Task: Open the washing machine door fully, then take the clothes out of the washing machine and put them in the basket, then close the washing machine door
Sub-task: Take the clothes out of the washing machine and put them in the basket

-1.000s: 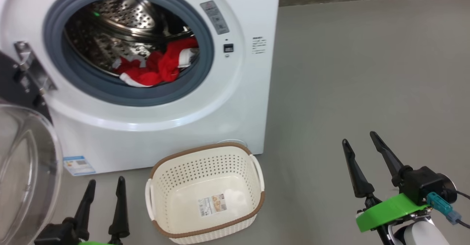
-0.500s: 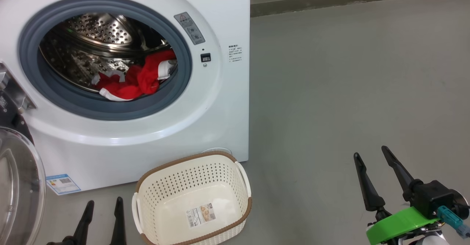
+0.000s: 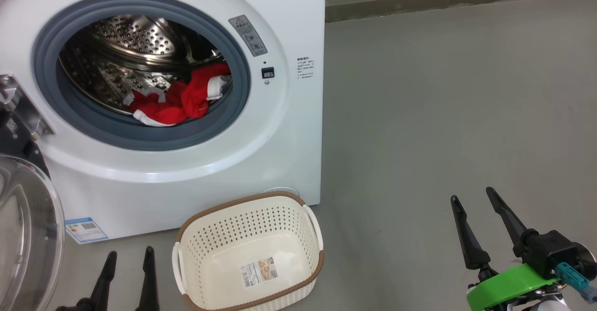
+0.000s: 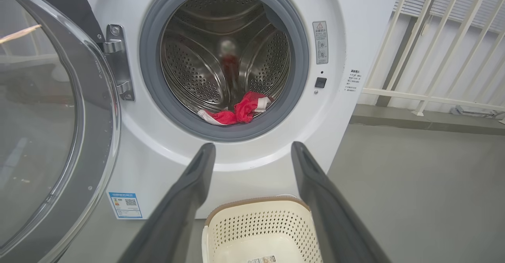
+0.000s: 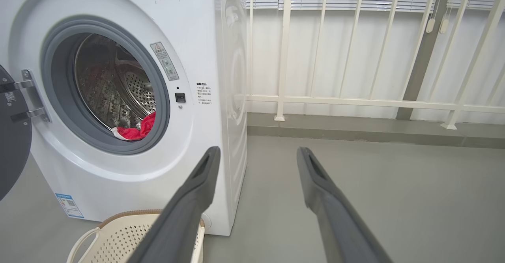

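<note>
The white washing machine [image 3: 196,171] stands at the left with its door [image 3: 28,227] swung wide open to the left, the clear bowl window facing me. Red clothes [image 3: 179,101] with white trim lie at the front lower right of the steel drum, also seen as clothes [image 4: 240,111] and clothes [image 5: 136,131]. The cream basket [image 3: 249,255] sits empty on the floor in front of the machine. My left gripper [image 3: 128,255] is open at the bottom left, beside the basket. My right gripper [image 3: 471,199] is open at the lower right, well away from the machine.
Bare grey floor [image 3: 443,115] spreads to the right of the machine. A white railing [image 5: 355,101] and a low kerb run along the back wall. The door's metal hinge [image 4: 118,66] juts out at the left of the opening.
The camera has turned and tilted, so the machine and basket sit lower and further left in the picture than a second ago. Both grippers have stayed open and empty.
</note>
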You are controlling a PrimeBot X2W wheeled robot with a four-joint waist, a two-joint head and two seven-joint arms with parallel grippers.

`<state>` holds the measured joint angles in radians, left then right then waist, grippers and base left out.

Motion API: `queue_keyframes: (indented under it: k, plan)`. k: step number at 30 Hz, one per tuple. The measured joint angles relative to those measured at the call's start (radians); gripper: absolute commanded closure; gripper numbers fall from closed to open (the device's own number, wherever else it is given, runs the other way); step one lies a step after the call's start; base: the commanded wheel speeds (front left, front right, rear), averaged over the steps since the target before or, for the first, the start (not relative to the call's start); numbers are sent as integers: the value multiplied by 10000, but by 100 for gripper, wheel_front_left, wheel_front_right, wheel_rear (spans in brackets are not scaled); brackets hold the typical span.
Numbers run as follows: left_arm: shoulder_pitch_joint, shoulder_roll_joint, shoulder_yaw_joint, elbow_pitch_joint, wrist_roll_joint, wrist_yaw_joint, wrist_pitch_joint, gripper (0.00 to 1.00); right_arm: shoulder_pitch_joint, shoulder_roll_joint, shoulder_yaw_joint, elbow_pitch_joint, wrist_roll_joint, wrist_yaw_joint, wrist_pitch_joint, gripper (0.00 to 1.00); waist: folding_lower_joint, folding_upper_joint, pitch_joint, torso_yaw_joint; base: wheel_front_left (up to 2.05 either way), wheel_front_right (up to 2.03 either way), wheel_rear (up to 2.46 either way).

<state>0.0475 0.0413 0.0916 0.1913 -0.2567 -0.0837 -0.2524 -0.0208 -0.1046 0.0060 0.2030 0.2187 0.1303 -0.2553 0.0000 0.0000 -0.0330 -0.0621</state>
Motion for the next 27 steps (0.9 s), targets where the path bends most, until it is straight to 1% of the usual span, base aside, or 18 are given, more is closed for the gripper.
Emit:
queue_keyframes:
  k: [3,5,10,14,19,25,27]
  plan:
    - [0,0,-21,0,8,59,0,0,1,0,-4,8,0,0,0,0,0,0,8,38,9,-12,3]
    - [0,-6,-8,0,6,184,0,0,3,0,-10,8,0,0,0,0,0,0,28,49,43,-43,0]
    - [0,-6,-13,0,6,309,0,0,3,2,-12,8,-2,0,0,0,0,0,81,52,90,-90,0]
    - [0,-6,-25,2,2,351,0,0,4,-2,0,15,-2,0,0,0,0,0,90,42,151,-151,0]
    - [-2,-8,-46,-13,-98,403,0,0,3,-13,19,46,-2,0,0,0,0,0,107,19,205,-205,0]
    - [-12,-8,-63,-299,-194,215,-2,0,3,-25,17,46,-2,0,0,0,0,0,158,51,177,-177,0]
    - [-12,-8,-65,-295,-194,215,-2,0,2,-33,17,50,-2,0,0,0,0,0,178,64,122,-122,0]
